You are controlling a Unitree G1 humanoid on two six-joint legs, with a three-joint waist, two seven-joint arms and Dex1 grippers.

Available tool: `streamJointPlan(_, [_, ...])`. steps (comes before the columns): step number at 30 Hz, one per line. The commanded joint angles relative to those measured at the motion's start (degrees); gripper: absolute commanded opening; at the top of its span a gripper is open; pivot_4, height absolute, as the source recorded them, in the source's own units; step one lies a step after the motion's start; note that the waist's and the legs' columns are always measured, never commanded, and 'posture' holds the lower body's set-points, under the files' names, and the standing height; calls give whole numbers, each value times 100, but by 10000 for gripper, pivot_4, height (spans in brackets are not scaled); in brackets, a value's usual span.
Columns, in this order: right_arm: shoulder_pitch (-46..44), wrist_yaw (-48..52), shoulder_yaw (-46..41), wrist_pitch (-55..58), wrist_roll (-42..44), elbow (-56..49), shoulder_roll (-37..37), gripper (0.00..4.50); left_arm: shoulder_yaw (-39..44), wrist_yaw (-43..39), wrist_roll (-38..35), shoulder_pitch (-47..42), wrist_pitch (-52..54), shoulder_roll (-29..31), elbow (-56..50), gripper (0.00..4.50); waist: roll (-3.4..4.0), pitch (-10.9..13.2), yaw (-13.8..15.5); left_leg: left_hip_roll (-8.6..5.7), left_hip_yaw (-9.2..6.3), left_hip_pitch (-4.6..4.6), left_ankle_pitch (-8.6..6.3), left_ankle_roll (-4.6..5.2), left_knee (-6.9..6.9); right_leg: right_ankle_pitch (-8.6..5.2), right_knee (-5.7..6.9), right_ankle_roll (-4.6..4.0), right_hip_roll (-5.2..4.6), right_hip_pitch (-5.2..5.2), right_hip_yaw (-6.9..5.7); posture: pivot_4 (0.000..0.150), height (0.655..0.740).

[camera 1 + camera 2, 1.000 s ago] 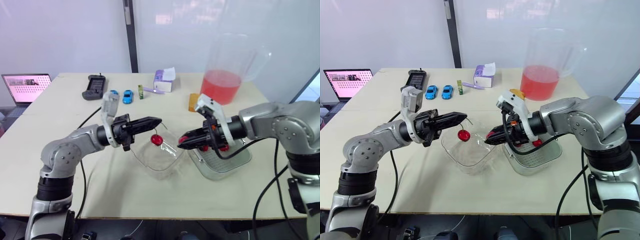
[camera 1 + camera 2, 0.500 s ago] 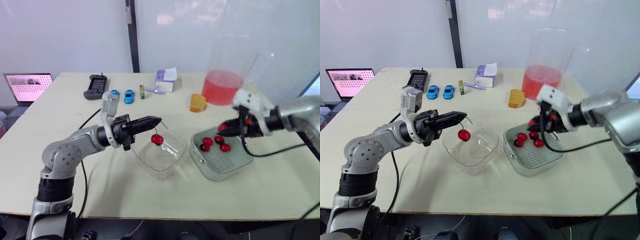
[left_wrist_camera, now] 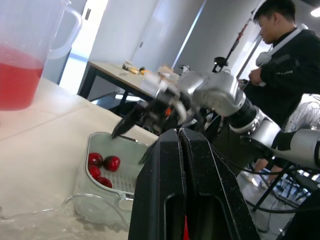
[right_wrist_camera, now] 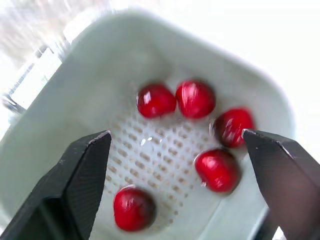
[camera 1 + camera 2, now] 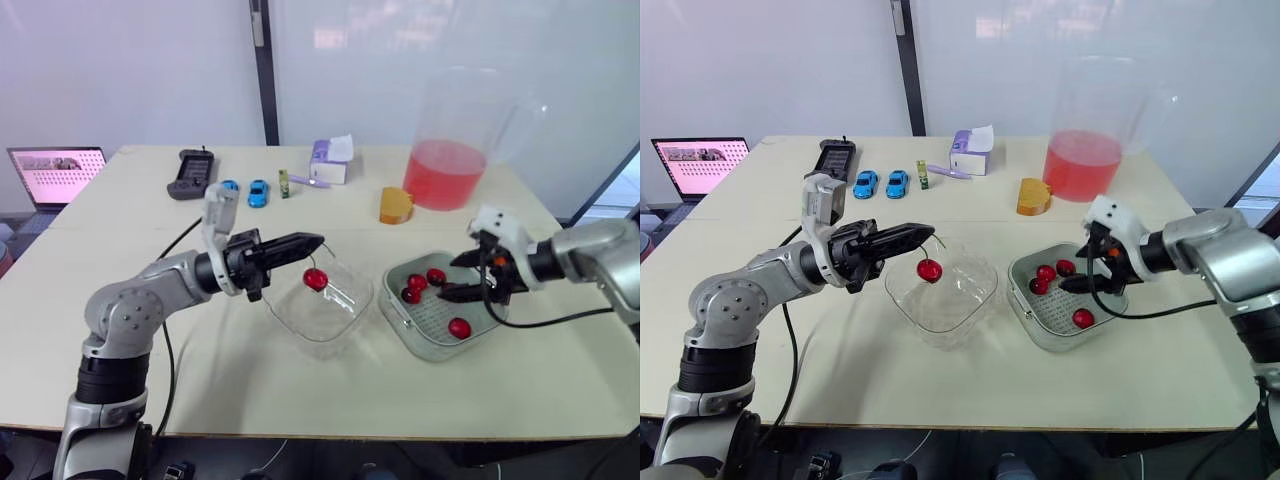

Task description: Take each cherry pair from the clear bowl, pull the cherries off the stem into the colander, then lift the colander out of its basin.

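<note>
We are working the stem-pulling step. Our left gripper [image 5: 317, 241] is pinching the stem [image 5: 930, 252] with its fingers pressed together, and one cherry [image 5: 316, 279] is hanging from it just above the bowl [image 5: 300, 320]. Our right gripper [image 5: 447, 279] is hovering low over the colander [image 5: 432, 322], its fingers spread wide with nothing between them. Five loose cherries [image 4: 195, 98] are lying on the mesh, four bunched toward one side and one apart.

We are judging this pair half done, with a single fruit left on the stem. Next we are going to need the right gripper across at the bowl, closing on the hanging cherry itself rather than the stem, while the left is bracing against the tug. The cherry is small, round and probably slippery, so we are wanting a centred grip and a pull away from the left fingers. The bowl beneath is looking bare, so lifting the colander may be coming soon.
</note>
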Motion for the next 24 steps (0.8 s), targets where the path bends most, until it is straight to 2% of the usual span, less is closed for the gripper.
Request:
streamJointPlan(1, [-451, 99, -472, 848, 938, -738, 336, 44673, 58, -82, -86, -32, -43, 42, -141, 0, 0, 0, -14, 1, 0, 1, 0, 0, -1, 0, 0, 0, 1, 0, 0, 1500, 7400])
streamJointPlan(4, [-794, -339, -444, 1719, 1528, -1328, 1078, 44673, 27, -90, -72, -100, -50, 14, -95, 0, 0, 0, -9, 4, -2, 3, 0, 0, -1, 0, 2, 0, 5, 1, 0, 1500, 7400])
streamJointPlan(8, [-916, -977, -218, 2228, 1663, -1691, 1852, 44673, 0, -101, -44, -138, -69, -19, -68, 0, -2, -1, 36, 1, -7, -3, 0, -1, 3, 0, 1, 0, -1, 3, -8, 1500, 7400])
streamJointPlan(15, [-1190, -1748, -109, 2518, 1759, -1418, 2970, 44673, 10, -61, -58, -110, -70, -44, -114, 0, -2, -1, -4, -2, -10, -5, 0, -1, 5, 0, 1, 0, -3, 1, -10, 1500, 7400])
streamJointPlan(24, [-1331, -2115, -108, 2748, 1960, -1427, 3448, 44673, 45, -25, -73, -110, -60, -34, -109, 0, -2, -1, -8, -1, -13, -5, 0, -1, 4, 0, 5, 0, -2, 1, -11, 1500, 7400])
